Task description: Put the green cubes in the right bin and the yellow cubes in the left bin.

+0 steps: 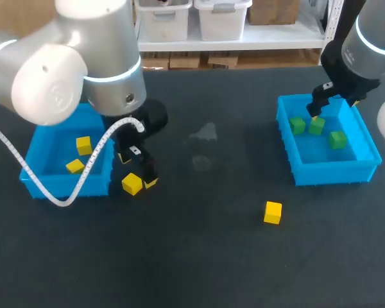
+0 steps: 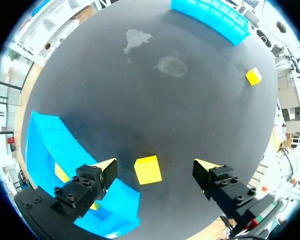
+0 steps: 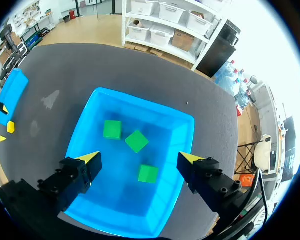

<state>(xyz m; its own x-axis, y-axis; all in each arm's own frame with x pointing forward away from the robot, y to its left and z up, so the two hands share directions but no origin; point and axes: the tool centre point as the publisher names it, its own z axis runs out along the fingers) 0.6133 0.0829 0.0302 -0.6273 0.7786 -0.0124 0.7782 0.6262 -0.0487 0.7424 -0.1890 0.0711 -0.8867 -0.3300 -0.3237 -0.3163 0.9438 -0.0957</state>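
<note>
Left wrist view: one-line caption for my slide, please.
Open left end effector with a yellow cube between its fingers, on the table beside the left bin.

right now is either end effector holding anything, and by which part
Nothing is held. The left end effector is open around a yellow cube without touching it; the right end effector is open over the green cubes.
</note>
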